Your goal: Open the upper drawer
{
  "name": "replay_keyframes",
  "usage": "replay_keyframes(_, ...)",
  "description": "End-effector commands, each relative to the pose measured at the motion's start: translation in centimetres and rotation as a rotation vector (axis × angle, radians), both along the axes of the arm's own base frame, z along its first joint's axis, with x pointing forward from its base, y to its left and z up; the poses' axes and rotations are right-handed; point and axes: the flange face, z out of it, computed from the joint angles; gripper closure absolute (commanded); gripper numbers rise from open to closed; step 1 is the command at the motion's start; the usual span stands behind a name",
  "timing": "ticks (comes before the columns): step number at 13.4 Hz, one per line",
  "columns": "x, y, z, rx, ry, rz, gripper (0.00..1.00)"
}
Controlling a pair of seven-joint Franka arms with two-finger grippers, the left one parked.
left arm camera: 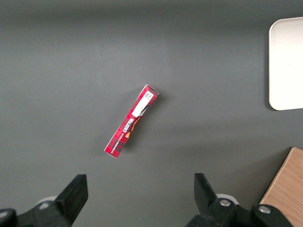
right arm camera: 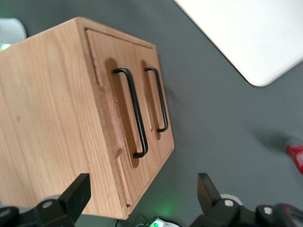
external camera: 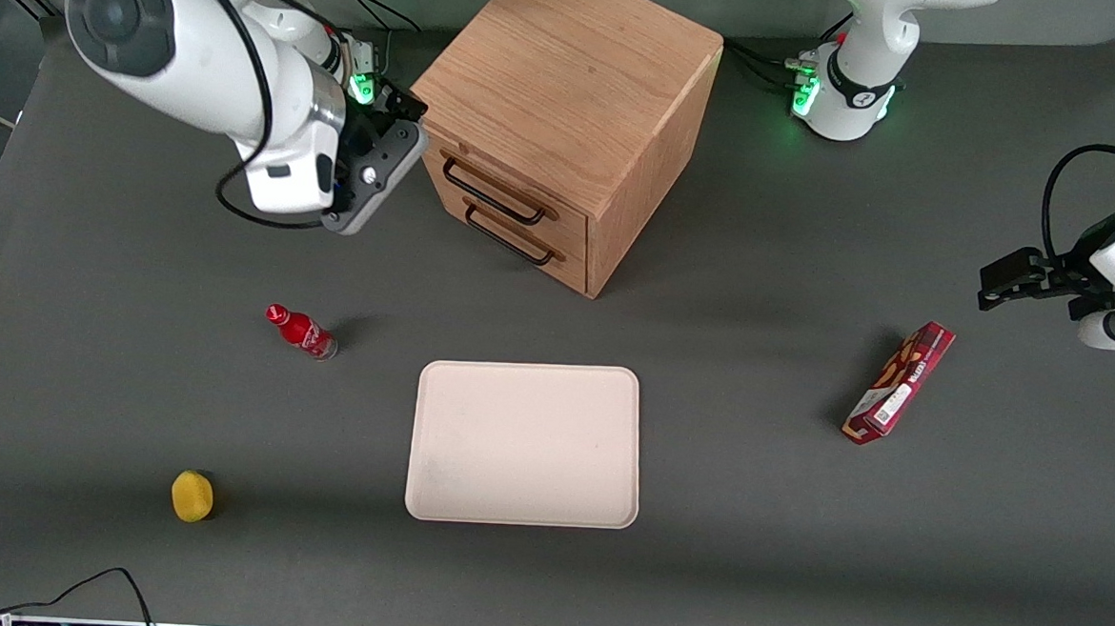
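**Upper drawer of the oak cabinet, shut, with the gripper beside it**

Upper drawer (external camera: pixel 507 191), oak-fronted with a long black bar handle (right arm camera: pixel 132 111), sits closed in the cube-shaped oak cabinet (external camera: pixel 569 85), flush above the matching lower drawer (external camera: pixel 514 232). Nearest the front camera lie a round yellow object (external camera: pixel 192 496) and a pale rectangular tray (external camera: pixel 525 443); farther off are a small red bottle (external camera: pixel 302 331) and a red snack box (external camera: pixel 899 382) toward the parked arm's end. Farther still, the gripper (right arm camera: pixel 144 194) hangs beside the cabinet's drawer face, jaws apart, touching nothing.
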Motion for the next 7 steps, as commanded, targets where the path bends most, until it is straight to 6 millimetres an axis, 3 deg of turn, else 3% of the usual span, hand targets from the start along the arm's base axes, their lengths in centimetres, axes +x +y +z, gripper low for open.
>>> replay_keyframes(1,1.0,0.8,-2.2,0.095,0.037,0.08,0.0)
replay_keyframes(7,-0.8,3.0,-9.0,0.076,0.008,0.039,0.0)
